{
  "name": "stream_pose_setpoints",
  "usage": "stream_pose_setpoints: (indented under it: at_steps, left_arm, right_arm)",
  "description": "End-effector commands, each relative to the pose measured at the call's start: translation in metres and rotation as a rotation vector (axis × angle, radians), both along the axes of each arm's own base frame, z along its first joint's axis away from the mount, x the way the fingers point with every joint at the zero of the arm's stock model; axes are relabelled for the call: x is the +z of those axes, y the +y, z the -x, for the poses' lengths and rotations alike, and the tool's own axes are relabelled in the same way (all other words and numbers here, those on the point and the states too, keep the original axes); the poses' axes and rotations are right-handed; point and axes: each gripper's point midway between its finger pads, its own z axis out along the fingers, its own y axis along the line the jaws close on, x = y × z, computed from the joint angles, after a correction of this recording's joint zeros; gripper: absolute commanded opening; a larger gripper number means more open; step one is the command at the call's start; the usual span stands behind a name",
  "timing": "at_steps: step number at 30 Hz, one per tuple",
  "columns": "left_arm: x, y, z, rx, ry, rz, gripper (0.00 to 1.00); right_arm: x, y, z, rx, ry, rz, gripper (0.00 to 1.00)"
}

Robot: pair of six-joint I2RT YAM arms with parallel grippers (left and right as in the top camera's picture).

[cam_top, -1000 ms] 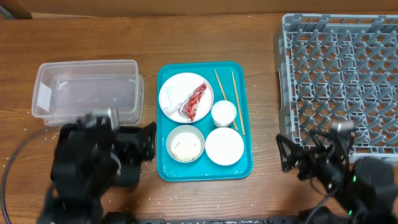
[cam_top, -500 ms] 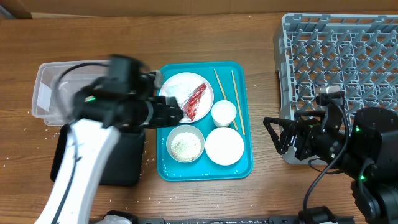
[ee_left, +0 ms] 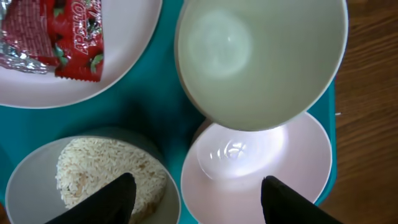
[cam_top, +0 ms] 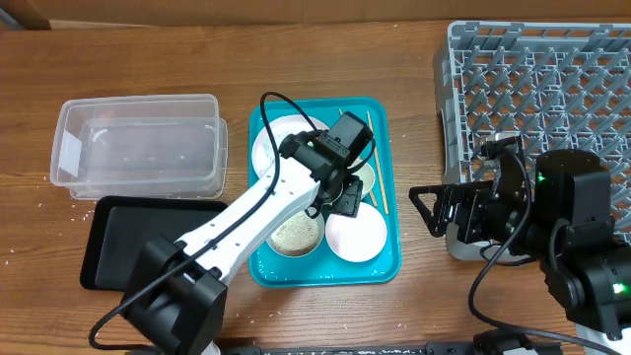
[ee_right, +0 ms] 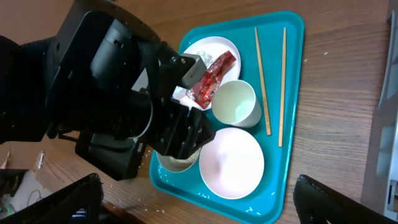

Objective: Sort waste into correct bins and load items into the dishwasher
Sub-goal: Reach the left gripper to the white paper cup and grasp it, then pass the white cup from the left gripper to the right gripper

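Wooden table [cam_top: 414,59] carried everything, and the biggest thing on it was the grey dish rack [cam_top: 552,108] at the far right, with no dishes on its pegs. At the left sat the clear tub [cam_top: 138,143], with the flat black tray [cam_top: 118,237] just in front of it, both with nothing in them that could be made out. Between these and the rack lay the teal tray [cam_top: 325,276]. The left arm reached over it from the near-left, and the left gripper [ee_left: 199,199] hung above the tray's near half with its fingers set well apart and nothing between them, one over the rice bowl and one over the right side of the empty bowl. The right gripper [cam_top: 434,212] stood wide and empty over bare table between the teal tray and the rack's near-left corner. On the teal tray, the white plate [ee_left: 124,74] sat at the far left, partly hidden by the arm in the overhead view. The empty bowl [ee_left: 255,168] sat at the near right and the rice bowl [ee_left: 37,168] beside it at the near left. The cup [ee_left: 261,56] stood upright and empty between plate and empty bowl. The two chopsticks [ee_right: 262,81] lay side by side along the tray's right edge, just beside the cup. The red wrapper [ee_left: 62,31] lay on the plate, and the rice [ee_left: 99,174] was heaped in its bowl.
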Motion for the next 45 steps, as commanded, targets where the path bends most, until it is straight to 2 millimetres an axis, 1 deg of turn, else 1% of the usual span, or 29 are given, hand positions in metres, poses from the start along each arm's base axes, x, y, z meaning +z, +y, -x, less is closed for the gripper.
stream_pose_setpoints:
  at_steps: [1,3,6,11,13,14,15,17,20,21,22,23,24,26,29,31,32,33,34,35,36,37,39,40,41,43,45]
  left_arm:
    - [-0.01,-0.002,-0.011,0.027,-0.034,-0.039,0.65]
    - [-0.003,-0.004,-0.024,0.045,-0.085,-0.013,0.65]
    - [0.005,-0.006,-0.037,0.064,-0.131,0.025,0.65]
    - [0.009,-0.007,-0.059,0.102,-0.194,0.056,0.65]
    - [0.006,0.0,-0.069,0.124,-0.22,0.036,0.63]
    - [0.001,0.002,-0.071,0.132,-0.213,0.031,0.59]
    - [-0.009,0.003,-0.072,0.14,-0.184,0.031,0.52]
    - [-0.021,0.004,-0.071,0.142,-0.151,0.022,0.43]
    - [-0.033,-0.006,-0.067,0.11,-0.093,0.07,0.4]
    - [-0.035,-0.014,-0.065,0.087,-0.075,0.103,0.34]
    - [-0.035,-0.016,-0.065,0.085,-0.071,0.117,0.21]
    - [-0.034,-0.017,-0.066,0.086,-0.075,0.121,0.11]
    - [-0.03,-0.017,-0.068,0.091,-0.083,0.128,0.04]
    - [-0.017,-0.016,-0.074,0.101,-0.099,0.144,0.04]
    - [0.019,-0.005,-0.082,0.127,-0.119,0.158,0.04]
    - [0.038,0.002,-0.083,0.143,-0.108,0.175,0.04]
    - [0.049,0.002,-0.081,0.129,-0.087,0.217,0.04]
    - [0.084,-0.015,-0.068,-0.01,-0.012,0.451,0.04]
    - [0.107,-0.027,-0.057,-0.101,0.038,0.63,0.04]
    - [0.137,-0.035,-0.044,-0.2,0.088,0.833,0.04]
    - [0.174,-0.033,-0.028,-0.309,0.133,1.079,0.04]
    - [0.187,-0.027,-0.023,-0.339,0.144,1.167,0.04]
    - [0.199,-0.02,-0.016,-0.36,0.156,1.245,0.04]
    - [0.206,-0.02,-0.011,-0.379,0.161,1.29,0.04]
    - [0.209,-0.02,-0.009,-0.387,0.162,1.307,0.04]
    - [0.208,-0.02,-0.006,-0.385,0.173,1.302,0.04]
    - [0.208,-0.021,-0.005,-0.383,0.178,1.304,0.04]
  right_arm:
    - [0.006,0.002,0.0,0.006,-0.01,-0.009,1.0]
    - [0.006,0.002,-0.001,0.006,-0.008,-0.009,1.0]
    - [0.006,0.002,-0.001,0.006,-0.008,-0.009,1.0]
    - [0.006,0.002,-0.001,0.006,-0.008,-0.009,1.0]
    - [0.005,0.002,-0.001,0.006,-0.006,-0.008,1.0]
    - [0.005,0.002,-0.001,0.006,-0.004,-0.008,1.0]
    - [0.004,0.003,-0.002,0.006,0.0,-0.007,1.0]
    - [0.003,0.003,-0.003,0.006,0.004,-0.006,1.0]
    - [0.001,0.003,-0.004,0.006,0.013,-0.005,1.0]
    - [0.0,0.003,-0.005,0.007,0.016,-0.004,1.0]
    - [0.0,0.003,-0.005,0.007,0.016,-0.004,1.0]
    - [0.0,0.003,-0.005,0.006,0.016,-0.004,1.0]
    - [0.0,0.003,-0.005,0.007,0.016,-0.004,1.0]
    - [0.0,0.003,-0.005,0.007,0.015,-0.004,1.0]
    - [0.001,0.003,-0.006,0.006,0.012,-0.004,1.0]
    - [0.003,0.004,-0.007,0.006,0.0,-0.007,1.0]
    - [0.004,0.004,-0.008,0.006,-0.006,-0.008,1.0]
    - [0.008,0.005,-0.013,0.007,-0.033,-0.013,1.0]
    - [0.01,0.005,-0.014,0.007,-0.04,-0.015,1.0]
    - [0.01,0.006,-0.017,0.011,-0.05,-0.013,1.0]
    - [0.009,0.009,-0.02,0.025,-0.046,-0.02,0.97]
    - [0.009,0.017,-0.019,0.087,-0.051,-0.033,0.93]
    - [0.012,0.033,-0.016,0.21,-0.071,-0.077,0.91]
    - [0.019,0.048,-0.012,0.319,-0.095,-0.136,0.91]
    - [0.026,0.058,-0.009,0.397,-0.12,-0.187,0.92]
    - [0.039,0.07,-0.005,0.495,-0.158,-0.268,0.92]
    - [0.045,0.075,-0.006,0.535,-0.175,-0.306,0.92]
